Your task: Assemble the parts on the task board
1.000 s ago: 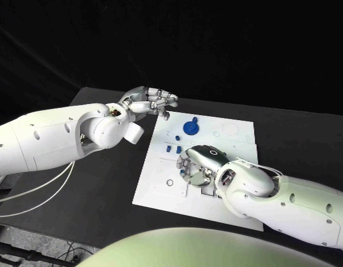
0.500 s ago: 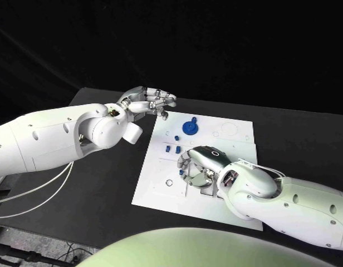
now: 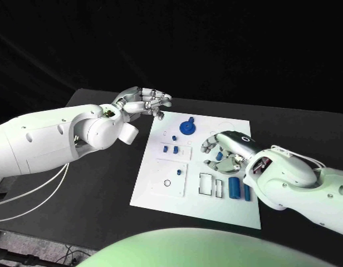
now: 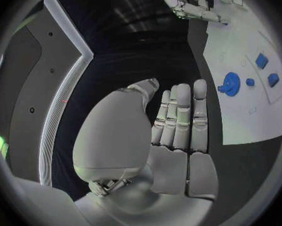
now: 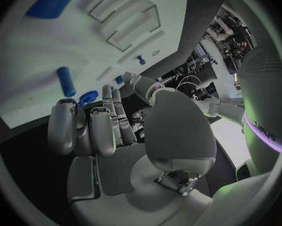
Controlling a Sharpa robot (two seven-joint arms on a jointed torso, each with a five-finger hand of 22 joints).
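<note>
The white task board (image 3: 165,192) lies in the middle of the table. A blue gear (image 3: 189,128) stands near its far edge, with small blue pieces (image 3: 171,148) just in front of it. Two blue cylinders (image 3: 240,189) lie side by side at the board's near right. My right hand (image 3: 224,151) hovers over the board's middle right, fingers spread and bent down, holding nothing. My left hand (image 3: 145,101) hangs off the board's far left corner, empty. In the left wrist view its fingers (image 4: 181,115) stand straight and the gear (image 4: 230,82) shows beyond them. A blue cylinder (image 5: 65,81) lies past the right hand's fingers.
Empty rectangular slots (image 3: 210,184) and a small ring (image 3: 168,182) mark the board's near half. Black table (image 3: 107,183) surrounds the board on all sides. White cables (image 3: 27,194) hang under my left arm at the table's left edge.
My right hand has lifted away from the slots at the board's near middle and moved toward the far right, uncovering the two blue cylinders. The left hand has barely moved.
</note>
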